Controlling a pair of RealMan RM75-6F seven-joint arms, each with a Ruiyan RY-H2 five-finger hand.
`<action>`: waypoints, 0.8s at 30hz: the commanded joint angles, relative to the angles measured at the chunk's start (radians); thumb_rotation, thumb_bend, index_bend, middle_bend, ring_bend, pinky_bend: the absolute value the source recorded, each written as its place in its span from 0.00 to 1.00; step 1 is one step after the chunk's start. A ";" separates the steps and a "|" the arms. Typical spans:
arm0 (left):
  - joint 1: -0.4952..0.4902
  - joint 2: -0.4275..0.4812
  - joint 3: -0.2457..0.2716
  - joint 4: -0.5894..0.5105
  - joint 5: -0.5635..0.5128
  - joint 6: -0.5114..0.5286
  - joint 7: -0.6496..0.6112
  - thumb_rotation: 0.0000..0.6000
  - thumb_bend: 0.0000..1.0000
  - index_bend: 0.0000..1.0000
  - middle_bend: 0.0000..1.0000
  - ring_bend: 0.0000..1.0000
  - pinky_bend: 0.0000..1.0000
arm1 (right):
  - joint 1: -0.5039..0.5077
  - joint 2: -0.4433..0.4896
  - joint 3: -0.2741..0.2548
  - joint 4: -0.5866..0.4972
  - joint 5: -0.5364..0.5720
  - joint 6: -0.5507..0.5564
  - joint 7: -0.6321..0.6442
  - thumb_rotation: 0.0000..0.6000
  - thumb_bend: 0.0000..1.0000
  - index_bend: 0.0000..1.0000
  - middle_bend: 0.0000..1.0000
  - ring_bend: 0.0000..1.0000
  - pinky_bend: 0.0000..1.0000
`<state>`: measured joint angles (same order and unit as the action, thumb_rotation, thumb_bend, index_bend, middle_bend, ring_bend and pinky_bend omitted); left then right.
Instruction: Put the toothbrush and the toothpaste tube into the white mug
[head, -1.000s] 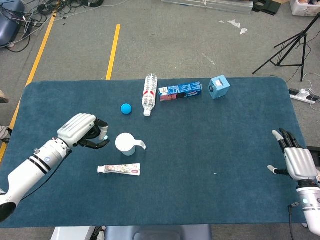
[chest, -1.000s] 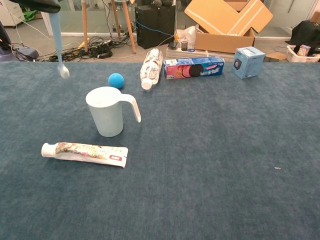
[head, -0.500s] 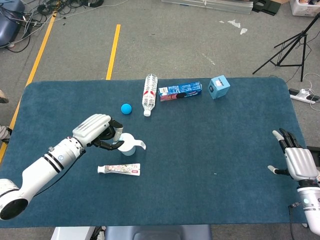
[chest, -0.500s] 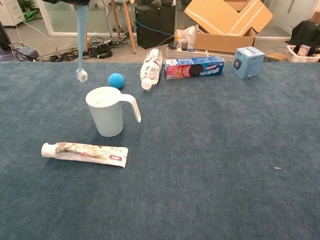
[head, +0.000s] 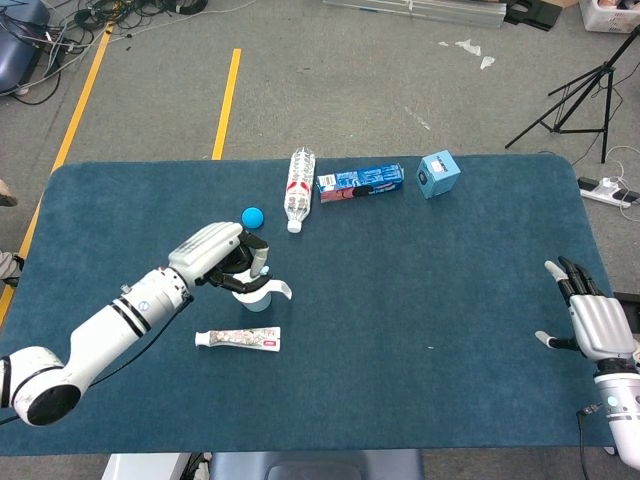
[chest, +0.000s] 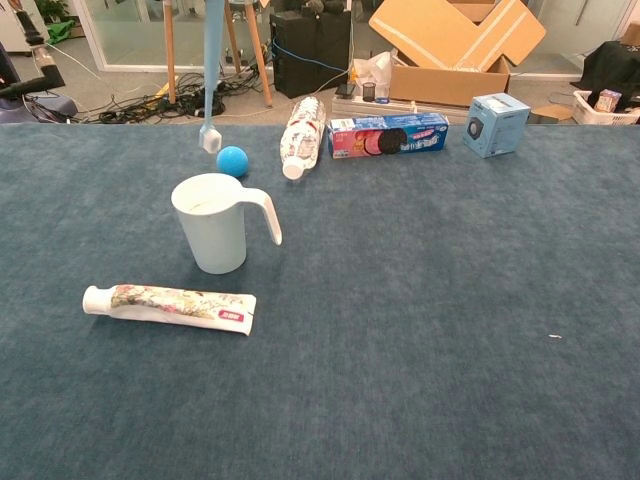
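Observation:
My left hand (head: 215, 256) hovers over the white mug (head: 255, 291) and grips the light blue toothbrush, which the head view mostly hides. In the chest view the toothbrush (chest: 211, 75) hangs upright, head down, just above the rim of the mug (chest: 213, 224); the hand itself is above the frame there. The toothpaste tube (head: 238, 339) lies flat in front of the mug, cap to the left, also seen as the tube (chest: 170, 306). My right hand (head: 592, 318) rests open at the table's right edge, far from everything.
A blue ball (head: 253, 216), a lying plastic bottle (head: 299, 188), a cookie box (head: 360, 182) and a small blue cube box (head: 438, 173) line the far side of the table (head: 420, 300). Floor clutter and cardboard boxes lie beyond.
My left hand has carried the toothbrush to the right, from left of the mug to above it. The right hand, mug and tube have not moved.

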<state>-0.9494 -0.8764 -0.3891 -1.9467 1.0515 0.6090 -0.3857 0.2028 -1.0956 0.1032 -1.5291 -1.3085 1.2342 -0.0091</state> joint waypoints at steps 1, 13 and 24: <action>-0.019 -0.030 -0.001 0.026 -0.025 -0.006 -0.001 1.00 0.41 0.70 1.00 1.00 1.00 | -0.001 0.002 0.000 -0.003 -0.003 0.003 0.004 1.00 0.01 0.11 0.02 0.01 0.40; -0.054 -0.116 0.017 0.089 -0.076 -0.023 0.010 1.00 0.41 0.70 1.00 1.00 1.00 | -0.007 0.015 -0.003 -0.012 -0.018 0.014 0.025 1.00 0.01 0.11 0.02 0.01 0.40; -0.063 -0.169 0.032 0.132 -0.089 -0.030 0.016 1.00 0.41 0.70 1.00 1.00 1.00 | -0.008 0.021 -0.003 -0.014 -0.025 0.017 0.037 1.00 0.01 0.11 0.02 0.01 0.40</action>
<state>-1.0114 -1.0421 -0.3582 -1.8175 0.9635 0.5799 -0.3696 0.1948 -1.0751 0.0997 -1.5436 -1.3334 1.2511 0.0280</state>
